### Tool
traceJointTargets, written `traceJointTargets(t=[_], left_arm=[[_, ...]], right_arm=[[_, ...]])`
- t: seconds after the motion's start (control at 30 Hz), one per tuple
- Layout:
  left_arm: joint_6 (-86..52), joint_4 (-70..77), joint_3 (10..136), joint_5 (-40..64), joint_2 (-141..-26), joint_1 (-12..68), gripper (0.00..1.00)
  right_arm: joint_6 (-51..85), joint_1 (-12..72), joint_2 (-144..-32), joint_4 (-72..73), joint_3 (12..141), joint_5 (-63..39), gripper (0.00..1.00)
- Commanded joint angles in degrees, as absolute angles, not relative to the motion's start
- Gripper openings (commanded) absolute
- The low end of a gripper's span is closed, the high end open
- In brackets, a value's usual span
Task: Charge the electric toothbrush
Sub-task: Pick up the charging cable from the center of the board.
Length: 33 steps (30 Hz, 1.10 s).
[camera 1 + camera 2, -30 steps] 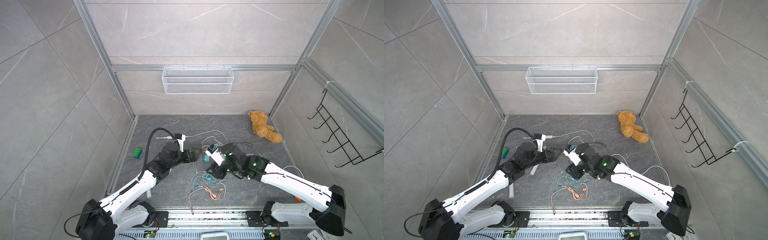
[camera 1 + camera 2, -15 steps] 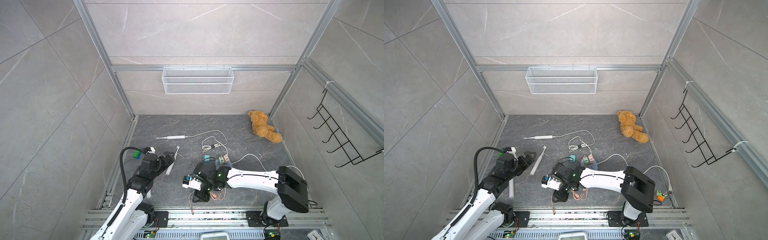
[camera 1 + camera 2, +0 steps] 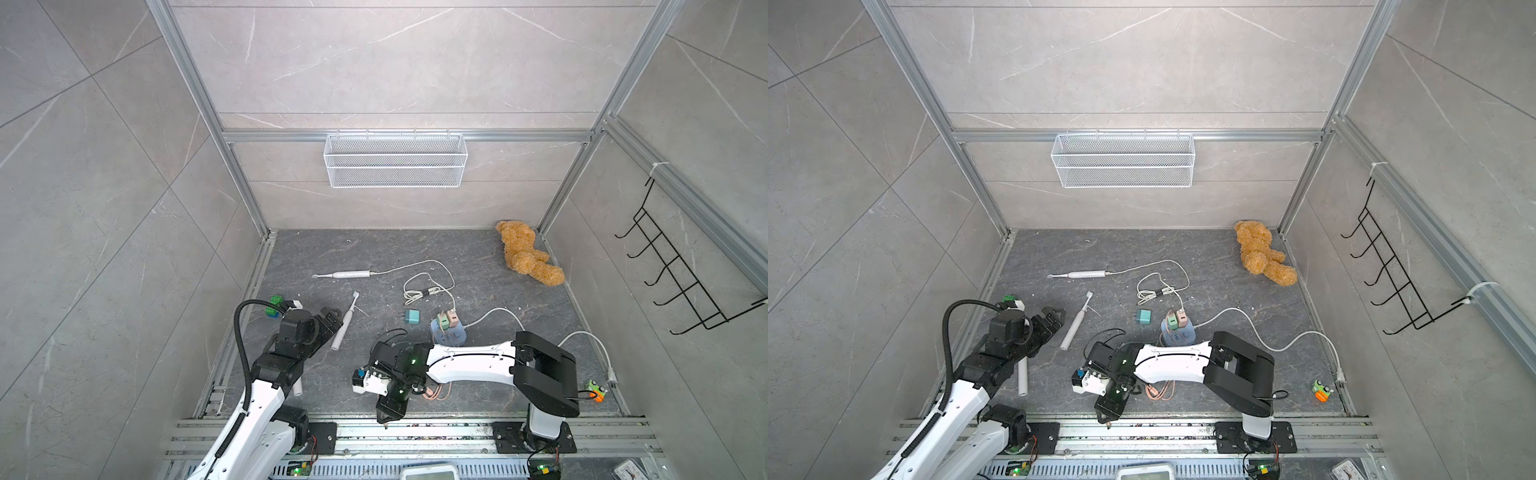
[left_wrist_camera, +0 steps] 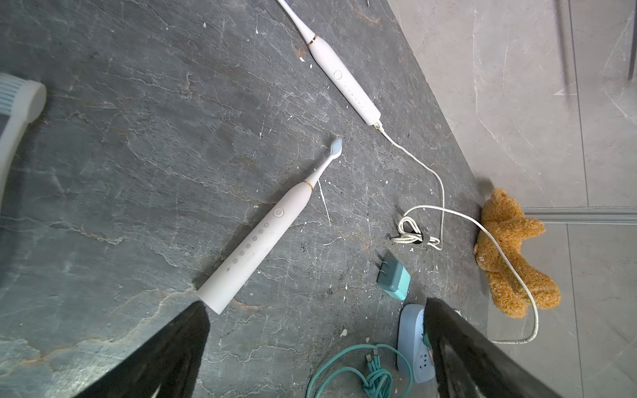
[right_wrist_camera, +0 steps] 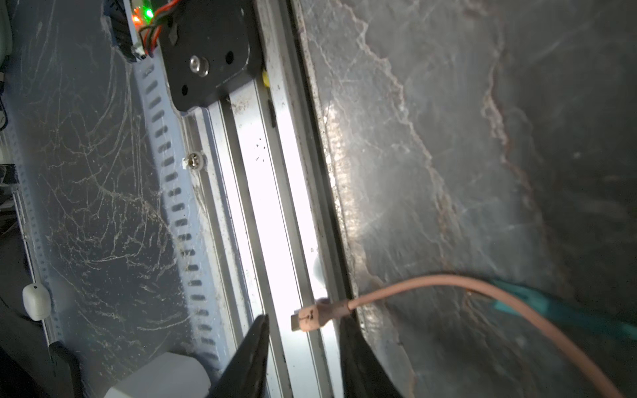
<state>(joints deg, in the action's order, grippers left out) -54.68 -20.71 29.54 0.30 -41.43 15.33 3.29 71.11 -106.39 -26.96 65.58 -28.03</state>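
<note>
A white electric toothbrush (image 3: 344, 326) (image 3: 1076, 322) (image 4: 262, 237) lies loose on the dark floor with nothing plugged into it. My left gripper (image 3: 332, 318) (image 4: 317, 305) hangs open just beside its base, holding nothing. Farther back, a second toothbrush (image 3: 345, 274) (image 4: 344, 86) has a white cable in its end. My right gripper (image 3: 386, 419) (image 5: 304, 318) is at the floor's front edge, over the rail. Its jaws stand apart around the pink cable's connector (image 5: 310, 317), with a gap on one side. The pink cable (image 3: 436, 392) trails back under the arm.
A light blue power strip (image 3: 446, 334) (image 4: 410, 341) carries two chargers; a teal charger (image 3: 412, 316) and a teal cable (image 4: 372, 375) lie nearby. A third white handle (image 3: 1022, 376) lies under my left arm. Teddy bear (image 3: 528, 257), green block (image 3: 274, 305), wall basket (image 3: 395, 166), front rail (image 5: 269, 206).
Both arms have drawn back from the middle of the floor. The left gripper left the far toothbrush and sits by the loose one. The right gripper swung to the front edge, around the pink connector.
</note>
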Motion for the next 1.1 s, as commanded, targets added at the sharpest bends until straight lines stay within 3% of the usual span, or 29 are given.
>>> traceJointTargets(t=[0.0, 0.2, 0.37, 0.67, 0.83, 1.07], left_arm=[[-54.47, -20.66, 29.12, -0.26, -40.52, 14.96, 0.99], [-54.39, -20.58, 28.44, -0.17, -40.17, 14.86, 0.99], [-54.76, -19.68, 27.91, 0.21, -40.59, 14.85, 0.99], [-55.72, -17.45, 28.15, 5.99, -42.69, 14.83, 0.98], [-59.42, -15.54, 28.14, 12.14, -43.07, 15.08, 0.96], [-64.80, -7.23, 24.88, 16.37, -38.50, 18.02, 0.94]], right_arm=[[4.57, 71.37, -108.87, -29.84, 66.94, -25.76, 0.37], [4.91, 71.45, -111.17, -31.40, 68.11, -24.49, 0.36], [5.41, 71.71, -112.92, -31.03, 68.82, -25.48, 0.29], [7.28, 70.23, -105.38, -26.00, 67.40, -25.39, 0.00], [14.01, 64.78, -95.38, -17.41, 64.85, -26.30, 0.00], [34.50, 56.39, -86.71, 3.16, 56.89, -26.22, 0.00]])
